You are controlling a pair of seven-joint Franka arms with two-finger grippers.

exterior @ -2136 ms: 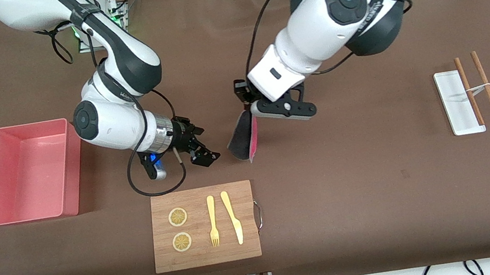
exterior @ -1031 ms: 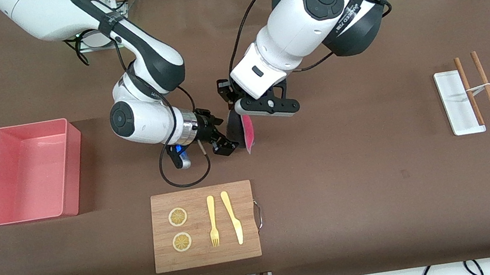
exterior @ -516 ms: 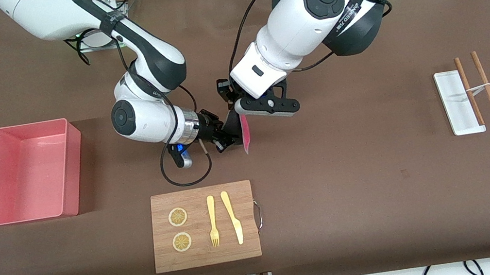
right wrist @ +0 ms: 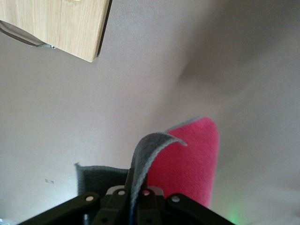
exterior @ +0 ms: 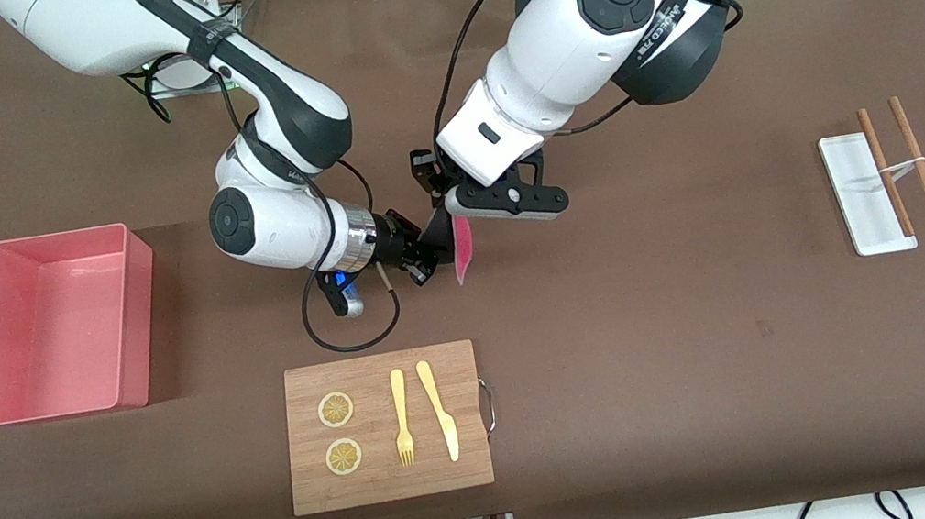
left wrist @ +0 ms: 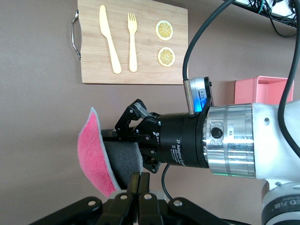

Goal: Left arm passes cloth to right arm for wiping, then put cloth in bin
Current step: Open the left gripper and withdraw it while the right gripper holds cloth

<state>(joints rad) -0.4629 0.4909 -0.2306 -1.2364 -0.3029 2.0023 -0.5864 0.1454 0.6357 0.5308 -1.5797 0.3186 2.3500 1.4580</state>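
Note:
The cloth [exterior: 463, 255], crimson-pink with a dark grey reverse, hangs above the bare table between the two hands. My left gripper [exterior: 463, 218] is shut on its upper edge, its fingertips [left wrist: 143, 180] pressed together on the cloth [left wrist: 93, 154]. My right gripper [exterior: 429, 257] comes in from the side and is shut on the grey face; in the right wrist view a grey fold of the cloth [right wrist: 192, 159] runs between its fingers [right wrist: 135, 190]. The pink bin [exterior: 51, 238] stands open at the right arm's end of the table.
A wooden cutting board [exterior: 386, 480] lies nearer to the front camera than the hands, with a fork [exterior: 401, 418], a knife [exterior: 438, 407] and two lemon slices [exterior: 336, 409]. A white tray [exterior: 854, 179] and chopsticks [exterior: 915, 160] lie at the left arm's end.
My right gripper moved in to the hanging cloth and closed on its grey side. The left gripper kept its hold and shifted slightly toward the right arm early on.

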